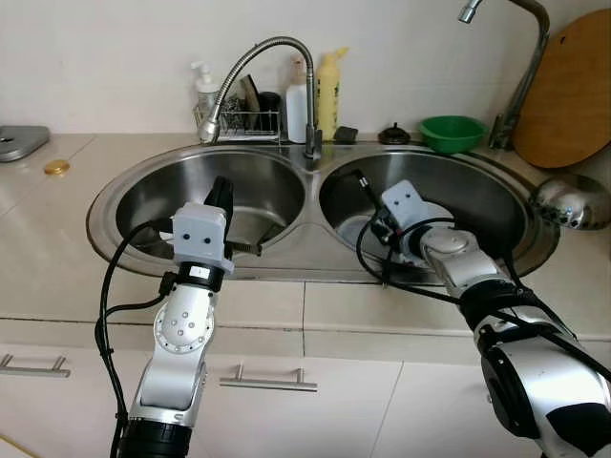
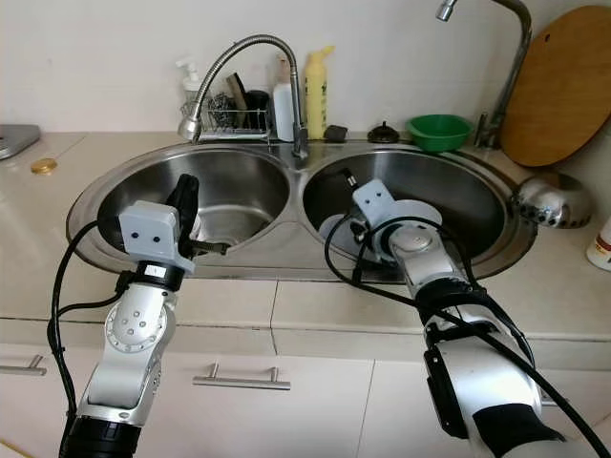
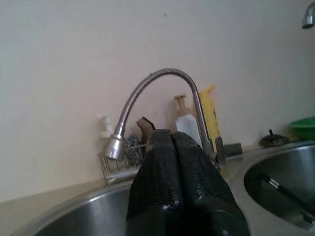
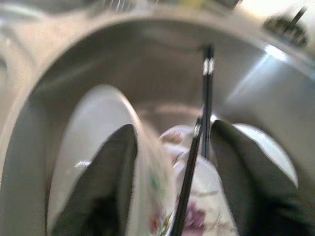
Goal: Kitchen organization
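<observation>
Head view: the double sink (image 1: 115,196) is the landmark. Left gripper (image 1: 221,194) hangs over its left bowl, near the tap (image 1: 250,59). Right gripper (image 1: 368,196) reaches down into its right bowl, at the white dishes (image 1: 355,229).

L wrist view: fingers (image 3: 162,182) pressed together, holding nothing.

R wrist view: fingers (image 4: 110,177) spread wide, one each side of the dish rim (image 4: 142,157), w/ chopsticks (image 4: 206,93) between. Best to go slow, centre the rim, then squeeze.

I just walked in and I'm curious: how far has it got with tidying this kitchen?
Early, it seems. Nothing looks put away yet: white dishes and black chopsticks lie in the right basin. The right tool is open around a dish rim there. The left tool, shut and empty, waits over the left basin.
</observation>
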You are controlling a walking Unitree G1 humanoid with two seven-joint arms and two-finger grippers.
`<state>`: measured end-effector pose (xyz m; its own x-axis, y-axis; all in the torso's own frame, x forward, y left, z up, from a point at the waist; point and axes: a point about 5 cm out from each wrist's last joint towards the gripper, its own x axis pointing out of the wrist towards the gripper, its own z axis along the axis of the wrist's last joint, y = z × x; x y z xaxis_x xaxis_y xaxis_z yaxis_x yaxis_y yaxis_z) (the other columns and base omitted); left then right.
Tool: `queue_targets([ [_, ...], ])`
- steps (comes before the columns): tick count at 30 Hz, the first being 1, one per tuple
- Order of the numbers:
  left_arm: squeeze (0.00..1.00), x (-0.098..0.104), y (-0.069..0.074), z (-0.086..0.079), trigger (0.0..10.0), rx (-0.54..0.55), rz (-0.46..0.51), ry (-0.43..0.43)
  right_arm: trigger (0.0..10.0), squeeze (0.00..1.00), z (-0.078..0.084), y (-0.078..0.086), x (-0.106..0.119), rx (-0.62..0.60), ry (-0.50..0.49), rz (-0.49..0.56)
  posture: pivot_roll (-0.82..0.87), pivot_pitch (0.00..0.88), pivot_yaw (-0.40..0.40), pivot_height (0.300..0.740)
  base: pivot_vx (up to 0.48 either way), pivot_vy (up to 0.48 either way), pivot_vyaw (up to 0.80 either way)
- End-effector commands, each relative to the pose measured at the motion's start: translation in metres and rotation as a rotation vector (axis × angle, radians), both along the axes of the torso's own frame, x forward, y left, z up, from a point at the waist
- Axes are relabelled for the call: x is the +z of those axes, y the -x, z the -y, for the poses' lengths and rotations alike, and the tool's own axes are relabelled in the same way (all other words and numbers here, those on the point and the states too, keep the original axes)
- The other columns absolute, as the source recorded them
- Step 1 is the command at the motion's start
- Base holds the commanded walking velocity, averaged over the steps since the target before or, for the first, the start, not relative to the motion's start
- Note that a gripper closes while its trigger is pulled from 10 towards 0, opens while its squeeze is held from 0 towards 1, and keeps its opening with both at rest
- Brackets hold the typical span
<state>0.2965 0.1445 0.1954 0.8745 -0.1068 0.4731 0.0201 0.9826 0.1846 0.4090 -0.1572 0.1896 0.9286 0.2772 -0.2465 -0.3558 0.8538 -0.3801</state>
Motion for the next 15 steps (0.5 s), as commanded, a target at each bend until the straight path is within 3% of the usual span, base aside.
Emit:
queue_targets([
  [1,0.00,-0.003,0.000,-0.001,10.0,0.003,-0.023,-0.001,10.0,1.00,-0.004,0.000,0.005,0.019,-0.009,0.048,-0.06,0.000,0.033,0.740,0.000,0.000,0.00],
  [4,0.00,-0.004,0.000,-0.001,10.0,0.003,-0.027,-0.003,10.0,1.00,-0.008,0.003,0.001,0.053,0.013,0.046,-0.06,0.000,0.033,0.740,0.000,0.000,0.00],
  [5,0.00,-0.005,0.000,-0.001,10.0,0.002,-0.031,-0.007,10.0,1.00,-0.014,0.010,-0.014,0.147,0.092,-0.008,-0.07,0.000,0.035,0.740,0.000,0.000,0.00],
  [8,0.00,-0.006,-0.001,0.000,10.0,0.001,-0.037,-0.012,10.0,1.00,-0.015,0.017,-0.030,0.223,0.180,-0.078,-0.07,0.000,0.037,0.740,0.000,0.000,0.00],
  [11,0.00,-0.006,-0.001,0.000,10.0,0.000,-0.039,-0.013,10.0,1.00,-0.012,0.019,-0.029,0.228,0.163,-0.059,-0.07,0.000,0.037,0.740,0.000,0.000,0.00],
  [15,0.00,-0.006,-0.001,-0.002,10.0,0.004,-0.039,-0.009,10.0,1.00,-0.011,0.017,-0.014,0.182,0.096,0.041,-0.07,0.000,0.035,0.740,0.000,0.000,0.00],
])
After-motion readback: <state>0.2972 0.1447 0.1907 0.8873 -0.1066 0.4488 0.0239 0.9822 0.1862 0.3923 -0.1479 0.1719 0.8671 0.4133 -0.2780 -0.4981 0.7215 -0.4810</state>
